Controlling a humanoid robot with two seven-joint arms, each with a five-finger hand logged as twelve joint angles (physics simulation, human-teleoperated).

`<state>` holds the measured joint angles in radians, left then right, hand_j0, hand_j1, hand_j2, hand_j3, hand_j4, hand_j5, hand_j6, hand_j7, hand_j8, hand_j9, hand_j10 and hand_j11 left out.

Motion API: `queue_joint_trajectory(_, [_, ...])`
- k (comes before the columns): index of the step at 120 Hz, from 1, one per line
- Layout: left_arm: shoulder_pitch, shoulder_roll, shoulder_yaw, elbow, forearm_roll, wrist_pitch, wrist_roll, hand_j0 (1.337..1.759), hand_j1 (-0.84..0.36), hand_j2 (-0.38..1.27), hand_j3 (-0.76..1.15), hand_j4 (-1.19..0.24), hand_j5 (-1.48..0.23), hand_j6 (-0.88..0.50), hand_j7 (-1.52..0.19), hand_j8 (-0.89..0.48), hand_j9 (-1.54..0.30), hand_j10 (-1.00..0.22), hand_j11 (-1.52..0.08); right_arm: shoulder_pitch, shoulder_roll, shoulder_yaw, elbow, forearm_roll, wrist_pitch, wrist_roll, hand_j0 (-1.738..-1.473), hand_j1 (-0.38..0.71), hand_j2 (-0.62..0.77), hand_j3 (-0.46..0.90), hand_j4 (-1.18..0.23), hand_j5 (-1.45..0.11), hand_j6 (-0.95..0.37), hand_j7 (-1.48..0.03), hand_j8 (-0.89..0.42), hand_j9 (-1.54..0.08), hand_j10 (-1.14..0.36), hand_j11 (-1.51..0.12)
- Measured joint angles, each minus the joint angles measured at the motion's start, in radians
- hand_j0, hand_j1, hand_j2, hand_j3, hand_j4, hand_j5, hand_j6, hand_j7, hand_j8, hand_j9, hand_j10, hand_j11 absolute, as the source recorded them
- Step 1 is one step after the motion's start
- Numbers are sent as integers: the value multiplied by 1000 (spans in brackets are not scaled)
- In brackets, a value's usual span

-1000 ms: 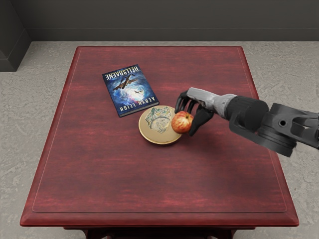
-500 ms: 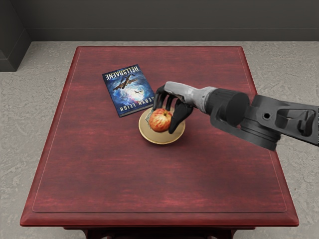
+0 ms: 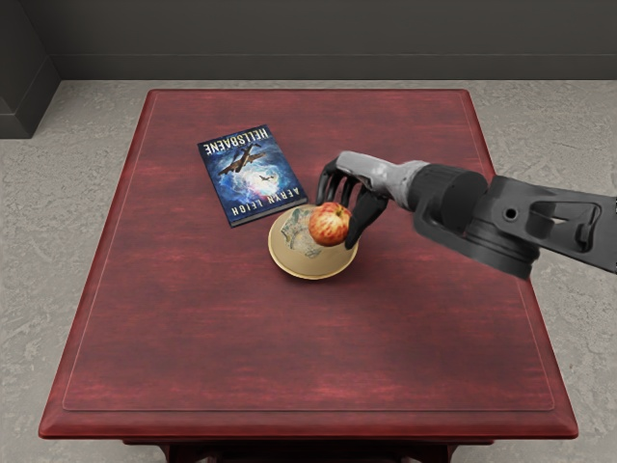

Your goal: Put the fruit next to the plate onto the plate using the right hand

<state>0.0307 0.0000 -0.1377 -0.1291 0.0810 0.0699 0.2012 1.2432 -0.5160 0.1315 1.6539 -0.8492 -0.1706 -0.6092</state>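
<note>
One apple (image 3: 329, 224) is held above the plate (image 3: 292, 255), toward its right rim, by the right hand (image 3: 355, 185). Firm, smooth, likely rolls: grasp across its sides.

book (image 3: 252, 175) cover reads "hellsbaene", author line "aeryn leigh"

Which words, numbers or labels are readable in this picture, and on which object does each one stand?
"HELLSBAENE": on the book cover, along its far edge.
"AERYN LEIGH": on the same cover, along its near edge.
The plate carries only a painted pattern, no words.
</note>
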Motion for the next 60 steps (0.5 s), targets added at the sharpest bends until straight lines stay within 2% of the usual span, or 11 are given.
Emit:
queue_joint_trajectory(57, [-2, 0, 3, 0, 0, 0, 0, 1658, 349, 1, 0, -1, 0, -1, 0, -1, 0, 0, 0, -24, 0, -14, -42, -33, -11, 0, -1654, 247, 445, 0, -565, -1183, -440, -1134, -537, -1185, -848, -1195])
queue_joint_trajectory(60, [-2, 0, 3, 0, 0, 0, 0, 1658, 349, 1, 0, -1, 0, -1, 0, -1, 0, 0, 0, -24, 2, -14, -45, -34, -12, 0, -1654, 228, 407, 0, -546, -1117, -429, -1073, -519, -1119, -802, -1128])
